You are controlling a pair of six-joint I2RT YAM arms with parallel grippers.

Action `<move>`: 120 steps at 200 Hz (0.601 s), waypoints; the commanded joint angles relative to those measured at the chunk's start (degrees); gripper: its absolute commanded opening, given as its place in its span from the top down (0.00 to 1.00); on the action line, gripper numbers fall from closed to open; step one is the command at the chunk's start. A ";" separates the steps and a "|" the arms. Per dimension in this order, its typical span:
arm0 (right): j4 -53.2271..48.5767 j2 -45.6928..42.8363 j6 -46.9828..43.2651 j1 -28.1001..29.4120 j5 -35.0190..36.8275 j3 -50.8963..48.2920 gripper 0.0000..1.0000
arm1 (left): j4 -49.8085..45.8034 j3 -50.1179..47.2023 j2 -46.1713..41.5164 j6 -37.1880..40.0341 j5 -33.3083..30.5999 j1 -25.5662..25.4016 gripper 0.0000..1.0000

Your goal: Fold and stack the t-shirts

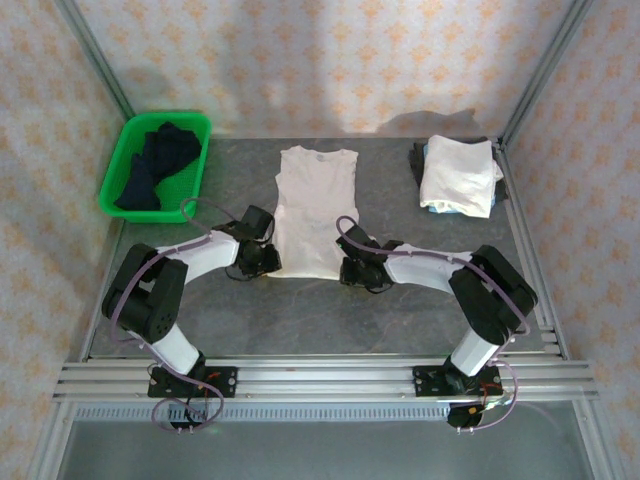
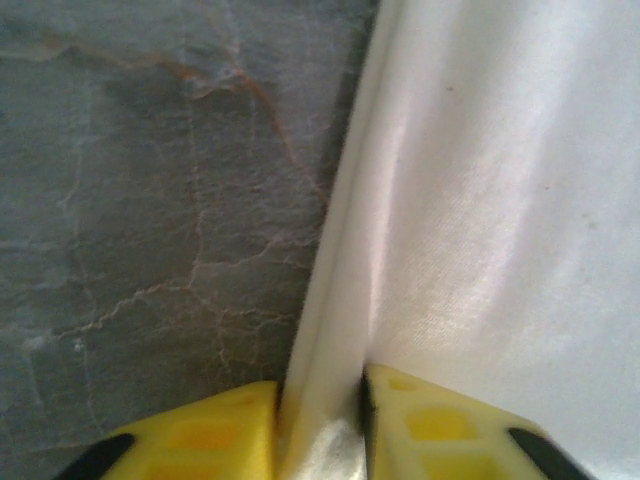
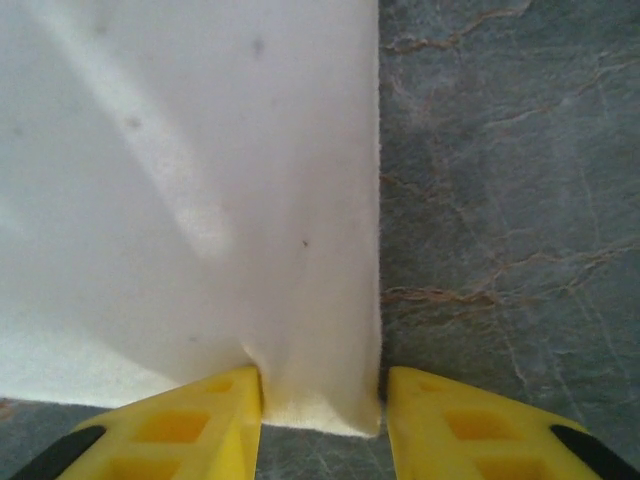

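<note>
The white t-shirt [image 1: 316,212] lies flat at the centre of the table [image 1: 300,320]. The left gripper [image 2: 318,420] jaws are closing on its lower left hem corner; the right gripper [image 3: 322,415] jaws are closing on its lower right corner. Folded t-shirts [image 1: 458,175] are stacked far right.

You have one white t-shirt [image 1: 316,210] spread flat in the middle of the table [image 1: 230,310], and one stack of folded shirts [image 1: 457,176] at the far right; how many pieces that stack holds cannot be told, though a white one lies on top with a darker edge and a light blue edge showing beneath. You also have one green basket [image 1: 120,165] at the far left, holding a heap of dark garments [image 1: 155,165] whose number cannot be told. Two arms work here, with one left gripper [image 1: 268,262] and one right gripper [image 1: 348,270], each showing two yellow fingers [image 2: 200,440] in its wrist view.
</note>
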 commanded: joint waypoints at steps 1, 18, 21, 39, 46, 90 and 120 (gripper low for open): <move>-0.59 2.41 0.87 0.17 1.23 0.74 0.75 | 9.01 -0.69 1.91 -1.51 7.18 -2.13 0.87; -1.41 1.19 0.79 0.15 2.72 0.87 0.85 | 9.58 -1.49 0.99 -1.62 8.02 -2.25 0.98; -1.33 0.85 0.66 0.12 2.82 0.87 0.86 | 9.33 -1.57 0.78 -1.54 7.88 -2.25 1.00; -1.73 -0.50 0.23 0.08 3.84 0.61 0.94 | 8.77 -1.68 -0.24 -1.26 8.07 -2.25 1.00; -2.53 -0.98 0.05 0.13 4.46 0.85 0.96 | 8.54 -1.76 -0.79 -1.26 8.19 -2.21 1.00; -5.85 -8.62 -0.23 0.15 7.65 -1.28 1.00 | 3.41 -3.36 -8.49 0.53 5.34 -2.21 1.00; -6.08 -15.37 -0.18 0.16 6.25 -4.00 1.00 | 2.64 -6.23 -15.42 0.64 6.70 -2.26 1.00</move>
